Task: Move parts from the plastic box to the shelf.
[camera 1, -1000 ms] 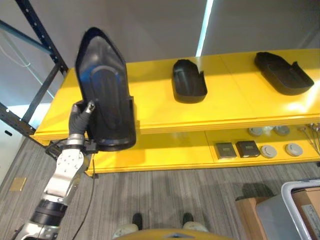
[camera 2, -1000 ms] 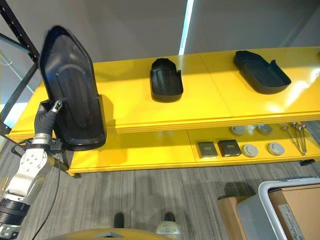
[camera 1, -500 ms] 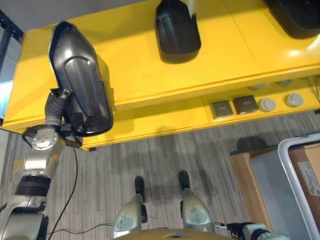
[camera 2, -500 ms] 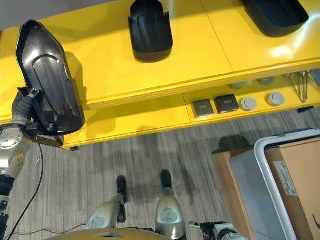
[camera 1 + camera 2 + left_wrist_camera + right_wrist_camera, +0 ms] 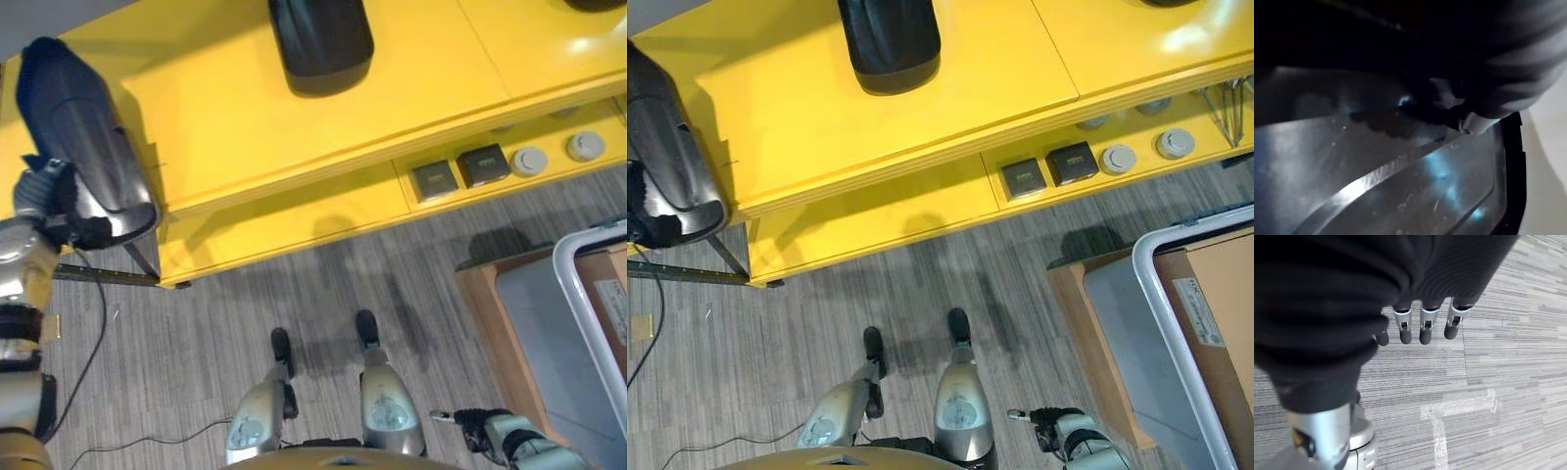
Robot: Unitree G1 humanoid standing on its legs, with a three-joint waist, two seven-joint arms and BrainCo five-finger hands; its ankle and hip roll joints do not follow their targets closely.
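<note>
My left hand [image 5: 37, 188] is shut on the lower edge of a large glossy black part [image 5: 76, 132], holding it tilted back at the left end of the yellow shelf [image 5: 294, 137]. In the left wrist view a fingertip [image 5: 1469, 122] presses on the part's shiny inner face [image 5: 1400, 196]. A second black part [image 5: 321, 41] lies on the shelf's top board. The plastic box [image 5: 586, 294], grey with a white rim, stands on the floor at the right. My right hand [image 5: 1424, 325] hangs low at my right side over the floor, fingers straight and holding nothing.
The lower shelf board carries two dark square parts [image 5: 436, 179] and round grey discs [image 5: 530, 160]. A brown cardboard box [image 5: 478, 294] stands against the plastic box. A dark metal rack foot [image 5: 108, 279] lies by the shelf's left end. Grey striped carpet [image 5: 323, 284] lies in front.
The camera has tilted down, so the shelf sits higher in the picture. Relative to the shelf, my left hand has carried the black part left to the shelf's end.
</note>
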